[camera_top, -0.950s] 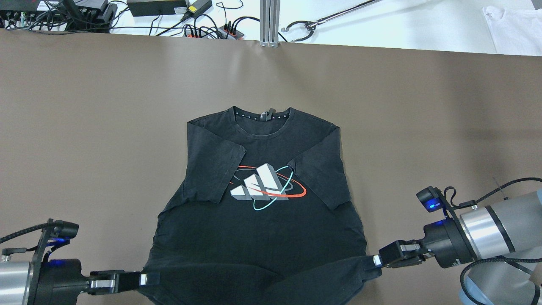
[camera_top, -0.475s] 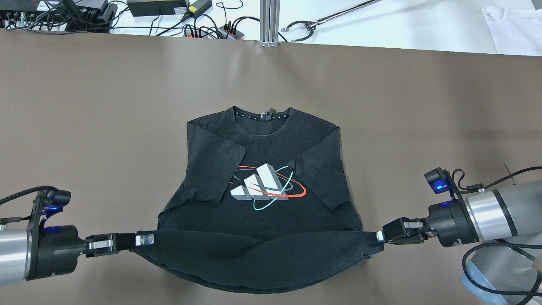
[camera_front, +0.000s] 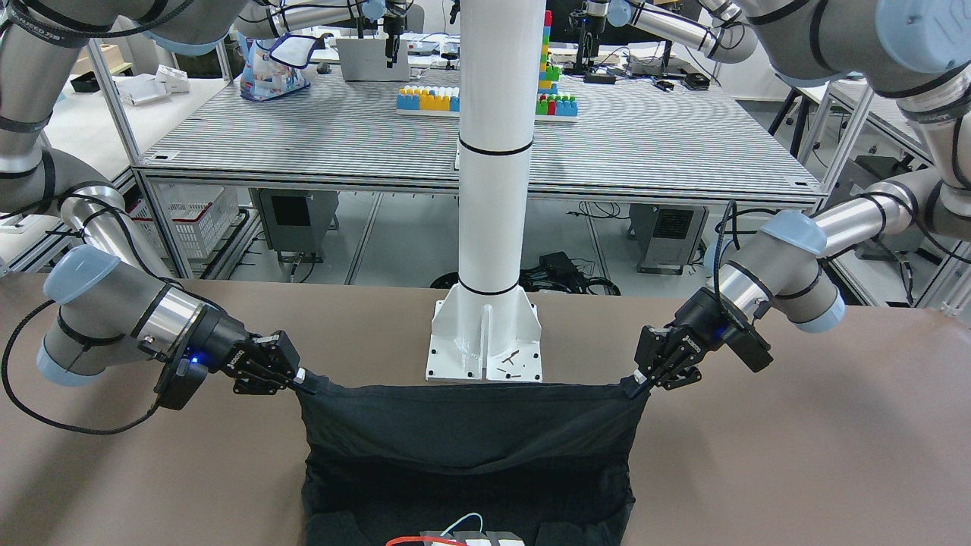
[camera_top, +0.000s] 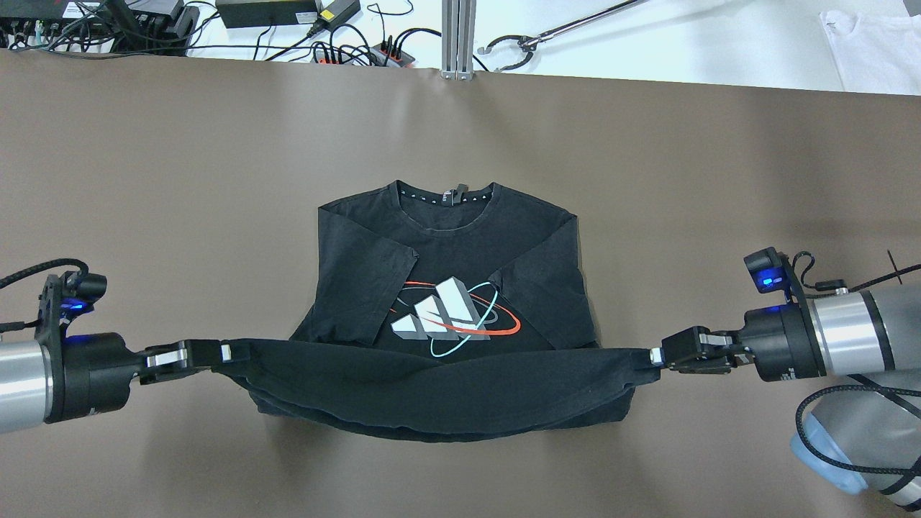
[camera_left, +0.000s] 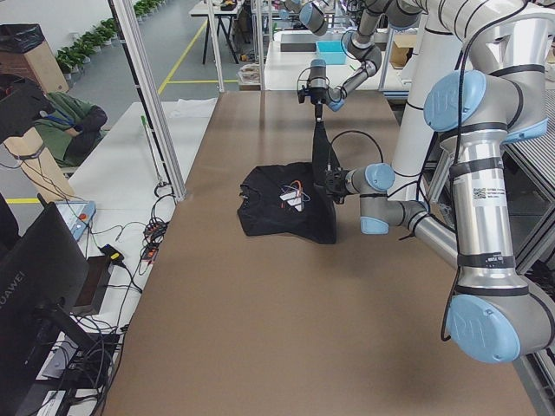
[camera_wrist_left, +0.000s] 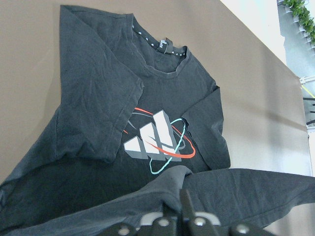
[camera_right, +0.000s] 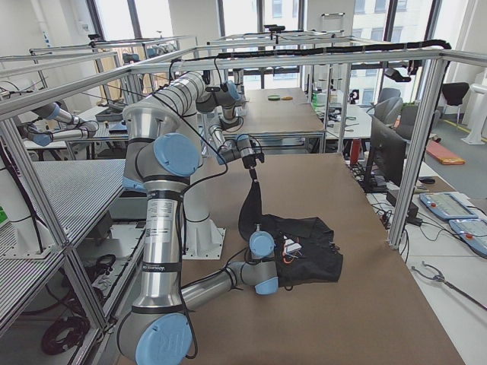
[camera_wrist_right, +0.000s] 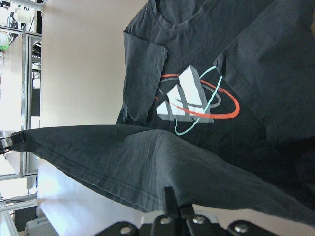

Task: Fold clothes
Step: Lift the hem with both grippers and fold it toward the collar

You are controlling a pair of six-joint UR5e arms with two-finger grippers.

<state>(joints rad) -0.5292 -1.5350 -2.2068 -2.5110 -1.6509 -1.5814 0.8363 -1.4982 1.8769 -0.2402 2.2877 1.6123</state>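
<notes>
The clothes are a black T-shirt point(camera_top: 446, 237) with a white, red and teal logo, lying chest up on the brown table point(camera_top: 180, 180) with both sleeves folded inward. Its bottom hem point(camera_top: 432, 381) is lifted and stretched taut between my two grippers, hanging just below the logo. My left gripper point(camera_top: 224, 352) is shut on the hem's left corner. My right gripper point(camera_top: 653, 355) is shut on the right corner. In the front-facing view the raised hem point(camera_front: 470, 413) hangs like a curtain between the left gripper point(camera_front: 636, 379) and the right gripper point(camera_front: 302, 377).
The white pillar's base point(camera_front: 485, 341) stands on the table behind the raised hem. Beyond the table's far edge lie cables and power boxes point(camera_top: 273, 14), an aluminium post point(camera_top: 457, 36), a reach tool point(camera_top: 547, 32) and a white garment point(camera_top: 870, 50).
Both grippers have carried the hem away from the robot, from near the table's front edge up to the logo's lower edge. The hem has risen and pulled straighter.
</notes>
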